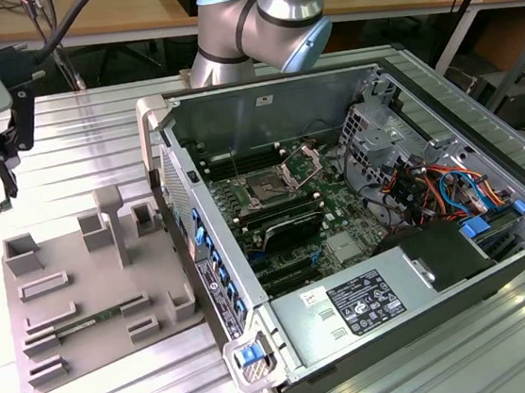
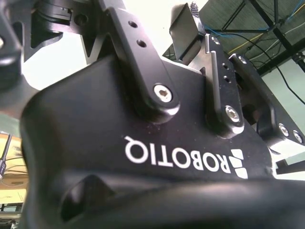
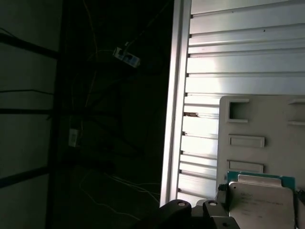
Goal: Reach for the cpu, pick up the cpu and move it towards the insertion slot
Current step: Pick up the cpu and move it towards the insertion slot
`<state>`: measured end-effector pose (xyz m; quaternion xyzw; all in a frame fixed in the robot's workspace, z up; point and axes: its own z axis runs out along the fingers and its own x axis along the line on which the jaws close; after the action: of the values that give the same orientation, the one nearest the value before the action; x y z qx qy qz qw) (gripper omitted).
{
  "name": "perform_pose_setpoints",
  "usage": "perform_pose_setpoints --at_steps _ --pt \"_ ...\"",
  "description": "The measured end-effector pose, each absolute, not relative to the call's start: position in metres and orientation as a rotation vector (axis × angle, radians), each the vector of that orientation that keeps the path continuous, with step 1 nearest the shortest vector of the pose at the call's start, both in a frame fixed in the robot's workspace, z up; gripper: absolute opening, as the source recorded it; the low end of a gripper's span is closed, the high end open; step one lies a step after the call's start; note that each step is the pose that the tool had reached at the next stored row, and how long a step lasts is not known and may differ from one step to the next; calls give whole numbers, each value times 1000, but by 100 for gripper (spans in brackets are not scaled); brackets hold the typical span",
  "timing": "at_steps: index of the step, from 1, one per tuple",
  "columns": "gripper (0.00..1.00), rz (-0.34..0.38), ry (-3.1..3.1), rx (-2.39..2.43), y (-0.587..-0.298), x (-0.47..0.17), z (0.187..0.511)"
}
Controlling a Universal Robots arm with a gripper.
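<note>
Cpu (image 3: 261, 202) in the first wrist view shows its pale silver top and green rim right beside the dark knuckles of the end effector (image 3: 193, 210). It looks large against the grey tray (image 3: 259, 121) behind it and so hangs above the tray rather than lying in it. Ribbed metal counter (image 3: 238, 47) runs past the tray's edge. The exact grip points are hidden, but the chip appears pinched in the part-open fingers. In the exterior view the end effector (image 1: 5, 188) hangs high over the counter (image 1: 94, 130) at that view's left, above the tray's (image 1: 81, 265) far left corner, its dark fingers part open. The slot (image 1: 267, 191) sits in the board inside the open case (image 1: 261, 102), well apart toward that view's right, with its silver bracket (image 1: 302, 163) raised beside it. The arm (image 1: 261, 16) rises behind the case. A green memory stick (image 1: 87, 323) lies in the tray. In the second wrist view the black body and finger links (image 2: 143, 71) stand against a bright ceiling.
</note>
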<state>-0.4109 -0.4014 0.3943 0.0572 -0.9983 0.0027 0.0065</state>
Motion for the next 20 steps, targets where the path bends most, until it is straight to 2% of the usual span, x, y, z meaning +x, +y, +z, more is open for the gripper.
perform_pose_setpoints --at_steps 20 --pt "55 8 -3124 179 -401 -395 396"
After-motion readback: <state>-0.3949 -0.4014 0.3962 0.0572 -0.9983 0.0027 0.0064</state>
